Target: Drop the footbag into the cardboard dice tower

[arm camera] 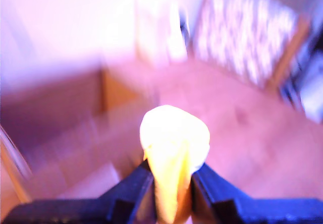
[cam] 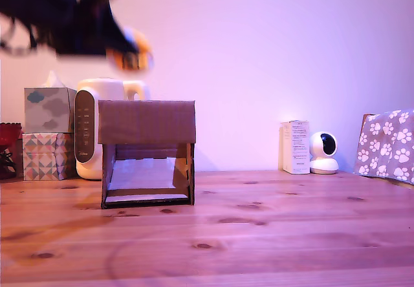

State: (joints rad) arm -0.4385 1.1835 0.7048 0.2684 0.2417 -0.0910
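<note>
- The footbag (arm camera: 174, 148) is showing in the wrist view as a soft, rounded lump, pale white at its top and running to orange-yellow lower down; blur is hiding any stitching or printed mark.
- The gripper (arm camera: 172, 183) is pinching the footbag between its two dark fingers (arm camera: 133, 186), which are pressing in on the ball's lower sides while the top is bulging out beyond them.
- In the exterior view the gripper (cam: 132, 57) is hanging in the air, smeared by blur, above the tower (cam: 147, 152) and toward the exterior view's left of its middle; an orange-yellow patch of the footbag (cam: 139, 42) is peeking out at the tip.
- The tower is standing on the wooden table (cam: 272, 235), a brown cardboard frame with a wide plain band over an opening and a pale ramp inside.
- Behind the tower, at the exterior view's left, a white appliance (cam: 94, 125) and two stacked tissue boxes (cam: 46, 132) are standing.
- Well to the exterior view's right of the tower, a white carton (cam: 296, 147), a small round camera (cam: 323, 152) and a paw-print cloth (cam: 388, 145) are sitting by the wall.
</note>
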